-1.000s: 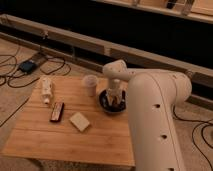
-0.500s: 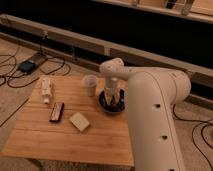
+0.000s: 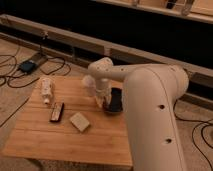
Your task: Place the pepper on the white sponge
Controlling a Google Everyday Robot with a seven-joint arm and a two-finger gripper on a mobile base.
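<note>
My gripper [image 3: 112,101] is at the end of the white arm, reaching down at the left rim of the dark bowl [image 3: 118,109] near the table's far right. The pepper is hidden; I cannot make it out in or around the bowl. The white sponge [image 3: 79,121] lies flat on the wooden table [image 3: 60,142], to the left of the bowl and nearer the front, apart from the gripper.
A black-and-red remote-like object [image 3: 57,112] lies left of the sponge. A white bottle [image 3: 46,89] lies at the far left. A pale cup [image 3: 89,85] stands just left of the arm's wrist. Cables run over the floor behind the table.
The gripper stays at the bowl and has shifted only slightly to the left. Nothing else on the table has moved.
</note>
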